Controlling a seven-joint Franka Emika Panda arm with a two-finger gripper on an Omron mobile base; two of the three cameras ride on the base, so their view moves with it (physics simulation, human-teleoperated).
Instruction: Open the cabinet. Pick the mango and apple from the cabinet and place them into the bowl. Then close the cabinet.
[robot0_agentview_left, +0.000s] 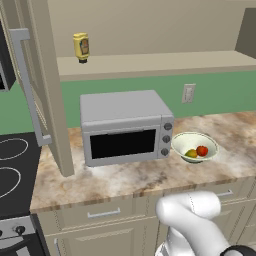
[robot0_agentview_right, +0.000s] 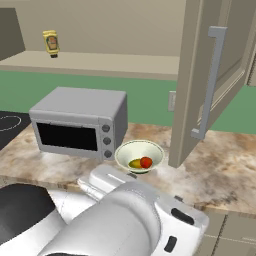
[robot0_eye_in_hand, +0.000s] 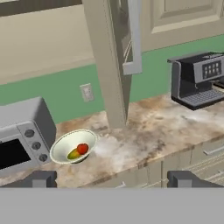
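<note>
We see a coffee machine right of the bowl in hand view; open cabinet door between; jaws released.

**Camera positions**

Left base view: behind the arm, to its left, looking forward and down at the counter, with the microwave central and the bowl to its right.

Right base view: behind-right, same counter, microwave and bowl, open cabinet door close.

Hand view: low, near the counter edge; shares bowl, door and microwave, adds a coffee machine.
</note>
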